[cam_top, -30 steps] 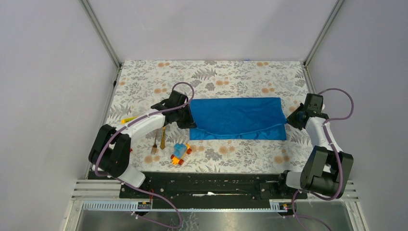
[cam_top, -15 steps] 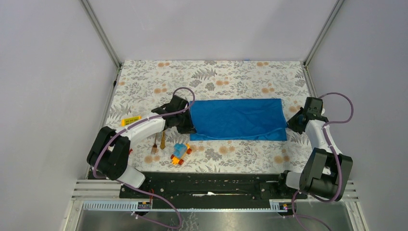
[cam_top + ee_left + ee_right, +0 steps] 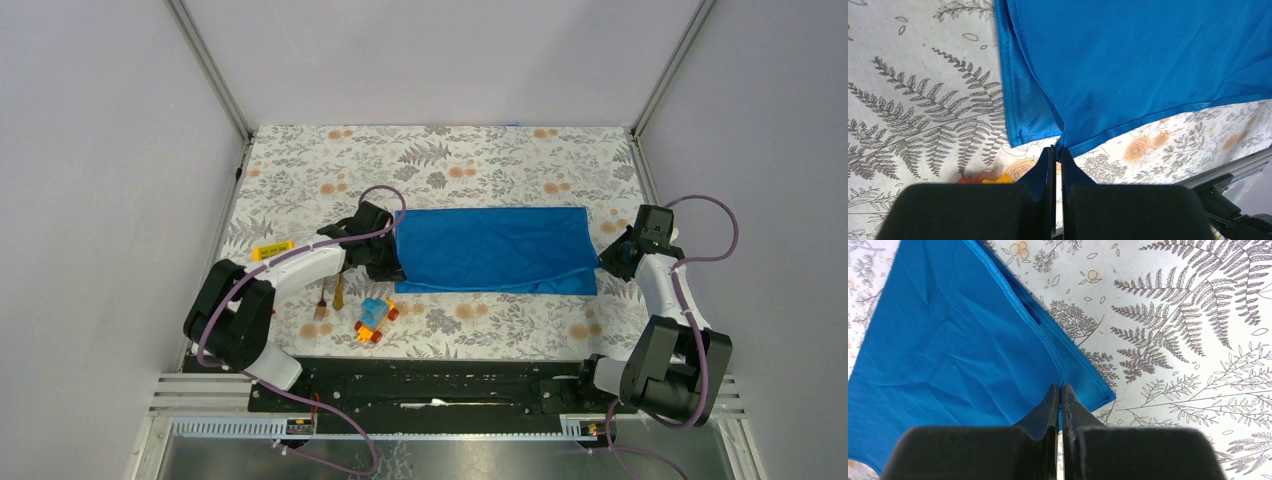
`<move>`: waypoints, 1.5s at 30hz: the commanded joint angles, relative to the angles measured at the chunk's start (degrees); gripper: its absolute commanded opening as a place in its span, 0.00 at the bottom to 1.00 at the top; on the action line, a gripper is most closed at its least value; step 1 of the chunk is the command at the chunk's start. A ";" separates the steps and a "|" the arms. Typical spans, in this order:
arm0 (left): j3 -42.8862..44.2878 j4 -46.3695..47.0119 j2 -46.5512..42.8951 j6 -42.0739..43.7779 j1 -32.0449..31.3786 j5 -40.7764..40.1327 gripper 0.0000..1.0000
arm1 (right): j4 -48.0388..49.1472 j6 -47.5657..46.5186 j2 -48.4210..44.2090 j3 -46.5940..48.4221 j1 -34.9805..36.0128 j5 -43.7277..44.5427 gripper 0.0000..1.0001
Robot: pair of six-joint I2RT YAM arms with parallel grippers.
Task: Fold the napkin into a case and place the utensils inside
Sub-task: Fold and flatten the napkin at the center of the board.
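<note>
One napkin (image 3: 490, 250) at the centre of the table (image 3: 450, 160). Two utensils near its front left corner: one fork (image 3: 322, 308), one knife (image 3: 340, 293). One toy car (image 3: 375, 320) by the front edge. One yellow block (image 3: 272, 249) toward the left edge. Two grippers: left gripper (image 3: 1058, 150), right gripper (image 3: 1060, 387).

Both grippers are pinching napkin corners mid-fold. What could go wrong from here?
1. The left gripper and right gripper each hold only a sliver of hem on the napkin; a corner could slip out and the fold collapse.
2. In the left wrist view the lower layer pokes out beside the top one, so the fold may land skewed.
3. The fork and knife lie right by the left arm; a low sweep might knock them.
</note>
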 commanded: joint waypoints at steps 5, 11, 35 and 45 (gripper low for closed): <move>-1.52 -0.74 2.35 0.27 -0.22 -2.09 0.00 | -1.46 -0.10 -3.30 0.79 -0.26 -3.50 0.00; -1.43 -0.97 3.22 0.28 -0.22 -3.02 0.00 | -2.14 -0.05 -3.92 0.04 -0.24 -3.29 0.00; 2.90 -5.82 -2.41 2.41 -0.66 -7.34 0.51 | -3.12 -2.52 -4.87 0.22 2.24 6.34 0.65; 7.86 2.21 4.42 3.36 -0.61 6.95 0.44 | 4.46 -3.35 5.51 1.28 5.39 -15.06 0.71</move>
